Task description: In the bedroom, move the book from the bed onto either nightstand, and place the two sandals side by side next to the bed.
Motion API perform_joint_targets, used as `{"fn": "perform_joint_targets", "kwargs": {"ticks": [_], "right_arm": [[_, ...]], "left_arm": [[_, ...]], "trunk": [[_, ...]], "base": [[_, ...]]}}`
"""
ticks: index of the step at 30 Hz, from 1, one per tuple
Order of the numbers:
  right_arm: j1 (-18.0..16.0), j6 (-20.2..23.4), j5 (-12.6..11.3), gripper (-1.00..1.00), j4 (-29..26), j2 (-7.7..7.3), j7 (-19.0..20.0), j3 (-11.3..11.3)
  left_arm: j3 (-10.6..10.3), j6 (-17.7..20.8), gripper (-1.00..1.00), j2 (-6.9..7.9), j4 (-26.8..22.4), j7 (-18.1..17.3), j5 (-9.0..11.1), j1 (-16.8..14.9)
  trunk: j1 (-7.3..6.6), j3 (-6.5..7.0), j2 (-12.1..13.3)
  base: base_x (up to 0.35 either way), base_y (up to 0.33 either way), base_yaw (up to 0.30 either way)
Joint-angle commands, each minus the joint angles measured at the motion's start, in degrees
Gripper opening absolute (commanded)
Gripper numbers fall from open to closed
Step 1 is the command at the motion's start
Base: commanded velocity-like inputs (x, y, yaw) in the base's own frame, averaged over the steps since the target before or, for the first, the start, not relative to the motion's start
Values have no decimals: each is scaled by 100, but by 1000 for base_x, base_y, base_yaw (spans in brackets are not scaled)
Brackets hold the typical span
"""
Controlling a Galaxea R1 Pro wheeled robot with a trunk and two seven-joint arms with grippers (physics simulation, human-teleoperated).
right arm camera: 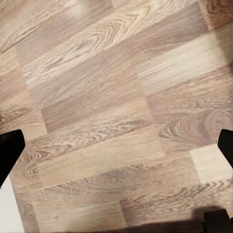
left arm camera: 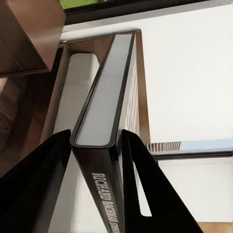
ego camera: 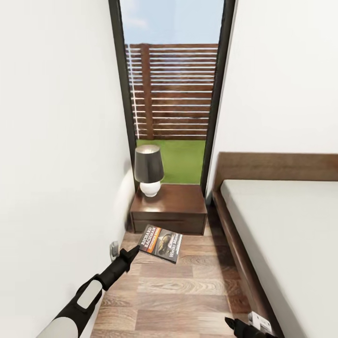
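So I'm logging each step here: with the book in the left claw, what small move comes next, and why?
Probably carry the book forward over the nightstand. The left claw grips it above the floor, short of the cabinet, whose top looks free beside the lamp.

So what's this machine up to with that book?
The robot's left gripper is clamped on a paperback book, holding it in the air above the wood floor, short of the nightstand. A lamp stands on the nightstand's left side; the rest of its top is bare. The bed is to the right. The right gripper hangs open over the floor, holding nothing.
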Motion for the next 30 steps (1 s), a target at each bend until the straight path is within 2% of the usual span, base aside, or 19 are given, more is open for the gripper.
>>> {"fn": "perform_joint_targets", "kwargs": {"ticks": [1, 23, 30], "right_arm": [[-9, -2, -33, 100, 20, -2, 33, -4], [-9, -9, -41, 100, 20, -2, 44, -3], [-9, -10, -42, 100, 20, 5, 55, 2]], "left_arm": [[9, 54, -100, -1, 2, -10, 56, -4], [9, 54, -100, -1, 2, -10, 56, -4], [9, 54, -100, 5, 2, -13, 56, -4]], "trunk": [[2, -5, -3], [2, -5, -3], [2, -5, -3]], "base": [[201, 0, 0], [201, 0, -2], [201, 0, -163]]}}
